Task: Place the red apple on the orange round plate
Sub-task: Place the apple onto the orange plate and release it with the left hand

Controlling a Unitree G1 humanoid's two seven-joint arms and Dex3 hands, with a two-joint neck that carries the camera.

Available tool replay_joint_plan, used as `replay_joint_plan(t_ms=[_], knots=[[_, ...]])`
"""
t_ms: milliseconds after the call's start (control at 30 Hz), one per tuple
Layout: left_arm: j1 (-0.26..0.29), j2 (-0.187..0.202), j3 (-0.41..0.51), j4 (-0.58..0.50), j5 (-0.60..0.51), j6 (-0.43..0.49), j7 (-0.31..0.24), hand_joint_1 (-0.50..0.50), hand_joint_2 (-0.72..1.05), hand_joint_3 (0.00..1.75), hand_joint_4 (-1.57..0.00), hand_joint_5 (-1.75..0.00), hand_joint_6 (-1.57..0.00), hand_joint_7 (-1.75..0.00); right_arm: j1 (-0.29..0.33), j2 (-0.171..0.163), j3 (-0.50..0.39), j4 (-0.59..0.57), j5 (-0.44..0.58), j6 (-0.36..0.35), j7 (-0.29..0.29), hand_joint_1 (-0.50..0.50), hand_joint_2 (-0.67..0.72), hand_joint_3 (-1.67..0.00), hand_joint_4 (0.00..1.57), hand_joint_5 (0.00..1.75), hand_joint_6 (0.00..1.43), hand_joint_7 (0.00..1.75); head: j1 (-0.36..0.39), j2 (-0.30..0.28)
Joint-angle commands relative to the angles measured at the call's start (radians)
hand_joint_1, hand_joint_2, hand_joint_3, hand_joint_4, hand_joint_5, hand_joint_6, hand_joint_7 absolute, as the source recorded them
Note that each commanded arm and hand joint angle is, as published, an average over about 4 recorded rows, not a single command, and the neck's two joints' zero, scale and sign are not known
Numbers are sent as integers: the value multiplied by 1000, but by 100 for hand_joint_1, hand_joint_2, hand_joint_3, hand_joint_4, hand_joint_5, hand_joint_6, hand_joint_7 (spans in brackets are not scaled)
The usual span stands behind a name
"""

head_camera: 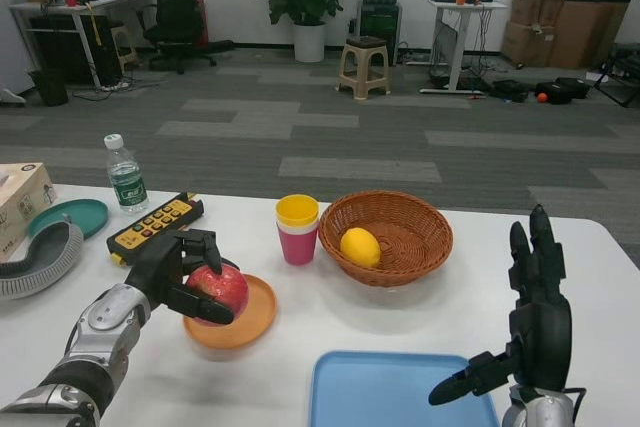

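Observation:
My left hand (175, 272) grips the red apple (222, 288) from its left side, fingers curled over the top and under the front. The apple sits low over the left half of the orange round plate (248, 319); whether it touches the plate I cannot tell. My right hand (527, 322) stands upright at the table's front right, fingers apart and holding nothing.
A wicker basket (403, 243) with a lemon (360, 246) stands right of the plate. Stacked yellow and pink cups (298, 228) are just left of the basket. A blue tray (400, 392) lies at the front. A yellow remote (155, 224), water bottle (125, 174) and teal plate (68, 216) sit at the left.

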State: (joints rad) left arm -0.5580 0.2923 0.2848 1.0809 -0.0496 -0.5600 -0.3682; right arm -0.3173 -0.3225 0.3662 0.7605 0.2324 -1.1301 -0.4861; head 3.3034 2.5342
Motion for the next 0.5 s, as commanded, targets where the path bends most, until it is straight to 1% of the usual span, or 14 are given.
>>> replay_joint_plan(t_ms=[33, 133, 267, 300, 367, 400, 500], knots=[[-49, 25, -7, 54, 14, -1, 25, 50, 34, 4, -157, -144, -134, -98, -13, -4, -3, 6, 5, 0, -2, -21, 60, 0, 0, 0, 0, 7, 1, -1], [-76, 31, -19, 100, 27, -1, 56, 50, 34, 9, -157, -144, -134, -98, -14, -4, -3, 7, 5, 0, -2, -21, 60, 0, 0, 0, 0, 7, 1, -1], [-104, 32, -33, 160, 40, -1, 109, 50, 34, 4, -157, -144, -134, -91, -15, -4, -3, 8, 5, 0, -1, -21, 60, 0, 0, 0, 0, 7, 1, -1], [-108, 32, -35, 173, 46, -1, 125, 50, 36, 2, -157, -144, -134, -91, -16, -4, -3, 9, 5, 0, -1, -21, 60, 0, 0, 0, 0, 7, 1, -1], [-116, 31, -35, 195, 69, 2, 165, 50, 41, 4, -157, -144, -135, -93, -16, -4, -2, 10, 5, 0, -1, -21, 60, 0, 0, 0, 0, 7, 0, -6], [-122, 29, -35, 209, 77, 5, 177, 50, 43, 2, -157, -144, -136, -94, -16, -4, -1, 11, 5, 0, -1, -21, 60, 0, 0, 0, 0, 5, 0, -9], [-141, 24, -51, 251, 90, 11, 207, 50, 43, 4, -157, -146, -136, -96, -17, -4, 0, 12, 5, 0, -2, -21, 60, 0, 0, 0, 0, 5, -2, -16]])
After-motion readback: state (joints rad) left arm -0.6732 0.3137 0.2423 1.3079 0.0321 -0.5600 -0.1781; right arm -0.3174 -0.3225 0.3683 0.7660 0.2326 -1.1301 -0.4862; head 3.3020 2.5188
